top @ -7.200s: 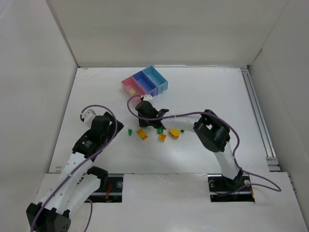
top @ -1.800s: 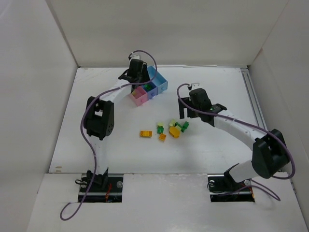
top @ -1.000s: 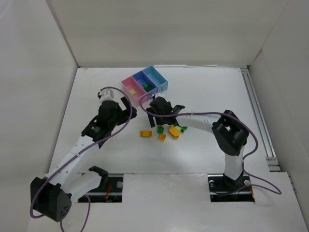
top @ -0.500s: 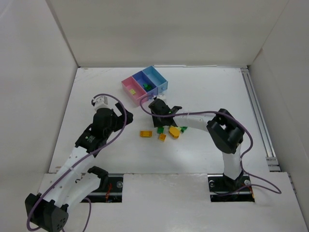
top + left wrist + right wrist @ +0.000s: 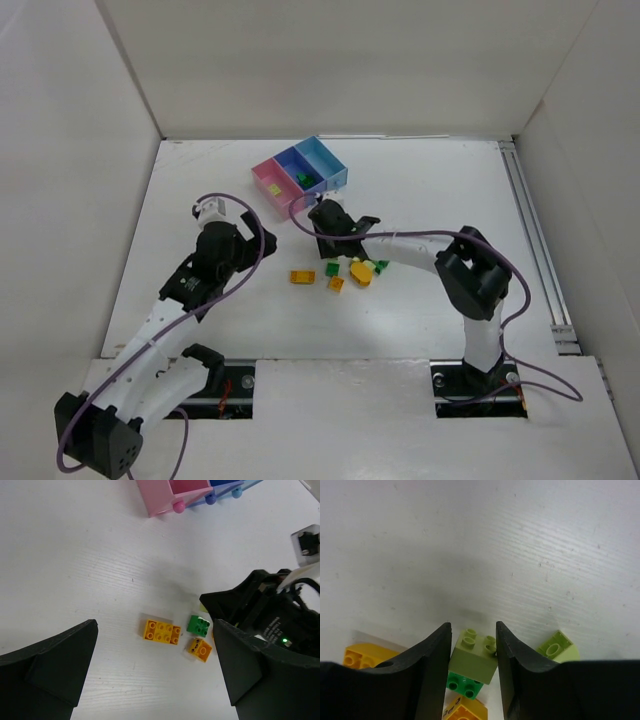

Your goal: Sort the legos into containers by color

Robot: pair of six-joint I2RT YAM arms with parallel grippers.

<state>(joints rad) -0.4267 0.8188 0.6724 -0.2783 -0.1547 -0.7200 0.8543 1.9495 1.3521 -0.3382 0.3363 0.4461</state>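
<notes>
Loose legos lie mid-table: an orange brick point(image 5: 302, 277), a green one point(image 5: 332, 268), a small orange one point(image 5: 337, 284) and more orange and green ones point(image 5: 362, 272). My right gripper point(image 5: 335, 248) hangs over this cluster. In the right wrist view its fingers point(image 5: 432, 665) press both sides of a pale yellow-green brick point(image 5: 475, 655), above a green brick point(image 5: 462, 686). My left gripper point(image 5: 250, 245) is wide open and empty, left of the cluster. The left wrist view shows the orange brick point(image 5: 161, 632) between its fingers. The joined pink point(image 5: 266, 178), purple-blue point(image 5: 293, 165) and light blue point(image 5: 326, 160) containers stand behind.
A yellow brick lies in the pink bin and green bricks point(image 5: 305, 179) in the purple-blue bin. Another pale yellow-green brick point(image 5: 557, 647) lies right of my right fingers. White walls enclose the table on three sides, and a rail point(image 5: 535, 240) runs along the right edge.
Over the last second my left arm drew back from near the bins toward the left. My right gripper stayed over the cluster and shifted slightly.
</notes>
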